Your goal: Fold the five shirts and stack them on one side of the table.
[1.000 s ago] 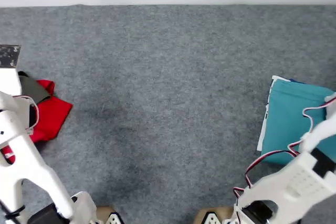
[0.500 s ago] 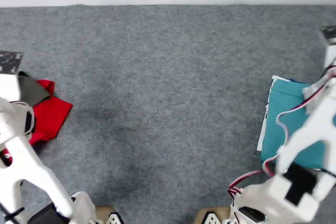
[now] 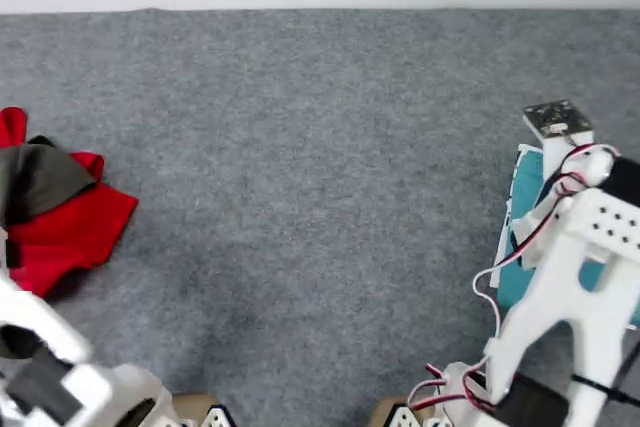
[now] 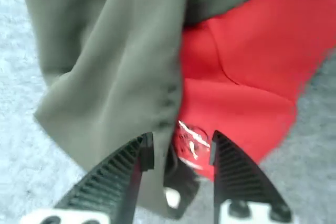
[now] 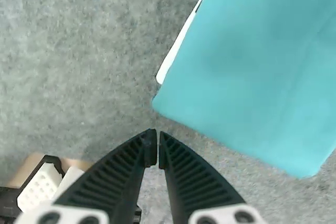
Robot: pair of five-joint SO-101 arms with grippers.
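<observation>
**Shirts overlapping at the left edge: mind a double grab**

Shirts lie in two groups at opposite ends of the table (image 3: 320,147). A red shirt (image 3: 75,232) is crumpled at the left edge with an olive shirt (image 3: 40,179) draped partly over it. At the right edge, a folded teal shirt (image 5: 252,61) sits on a white one (image 5: 178,43) whose border peeks out along one side.

Your left claw (image 4: 181,140) is released. Its fingers are spread right at the line where the olive cloth overlaps the red. That is the main hazard. If you clench there, you will likely pinch both layers, and the whole heap will drag toward the middle as a lump. Neither shirt would then open flat for folding. Pick a spot where only one cloth lies under the fingers. The heap also sits hard against the left edge, so a sideways tug could slide cloth off the table.

Your right claw (image 5: 157,135) is clenched on nothing and sits over bare table just beside a corner of the teal shirt. The right arm (image 3: 570,277) and its loose wires hang above the stack. A low sweep across could catch that corner and skew or unfold finished work, so lift before you cross.

I can make out four shirts; a fifth may be hidden in the stack or the heap.
</observation>
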